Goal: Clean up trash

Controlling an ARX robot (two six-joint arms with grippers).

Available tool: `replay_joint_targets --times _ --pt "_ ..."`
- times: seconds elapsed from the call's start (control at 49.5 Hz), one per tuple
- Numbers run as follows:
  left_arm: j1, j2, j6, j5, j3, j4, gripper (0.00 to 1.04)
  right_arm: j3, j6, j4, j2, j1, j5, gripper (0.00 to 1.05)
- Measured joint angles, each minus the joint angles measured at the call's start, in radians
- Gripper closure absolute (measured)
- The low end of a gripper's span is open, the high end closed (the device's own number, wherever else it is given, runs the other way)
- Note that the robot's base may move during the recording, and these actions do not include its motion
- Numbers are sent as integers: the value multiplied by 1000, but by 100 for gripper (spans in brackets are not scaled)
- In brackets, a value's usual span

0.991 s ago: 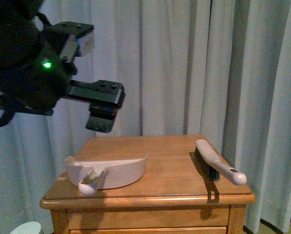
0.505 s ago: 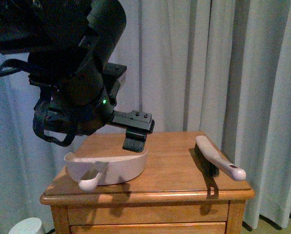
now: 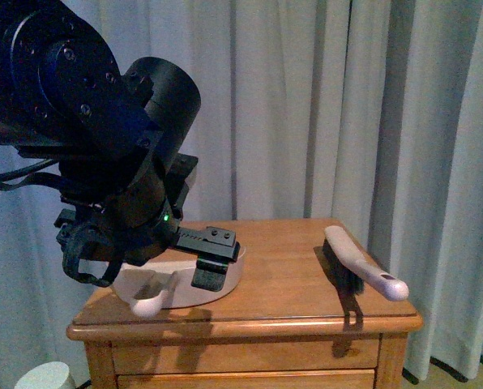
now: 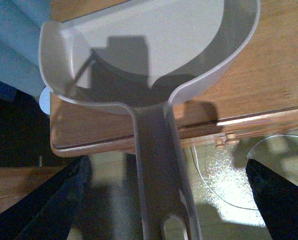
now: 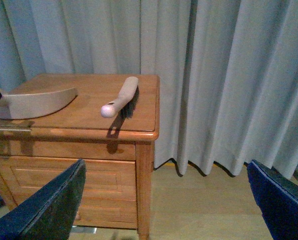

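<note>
Trash: not visible in any view, so its look and place cannot be told.
Left hand (image 3: 213, 258) — released, fingers spread either side of the dustpan (image 3: 181, 290) handle, centre-left of frame. A second ago it hung upper left, above the nightstand (image 3: 282, 284).
Right hand (image 5: 164, 200) — released, empty.

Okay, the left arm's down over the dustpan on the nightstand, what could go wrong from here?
The dustpan handle overhangs the table edge, between the fingers of the open left gripper; an off-centre close could tip it off. The brush lies near the front right corner, so a knock might drop it. No trash shows in any view.
</note>
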Motion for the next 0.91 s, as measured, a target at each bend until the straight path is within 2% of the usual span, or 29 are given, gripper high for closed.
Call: replay_joint_targets --times 0.91 --pt "45 57 -4 1 -55 65 8 0 0 0 0 0 0 7"
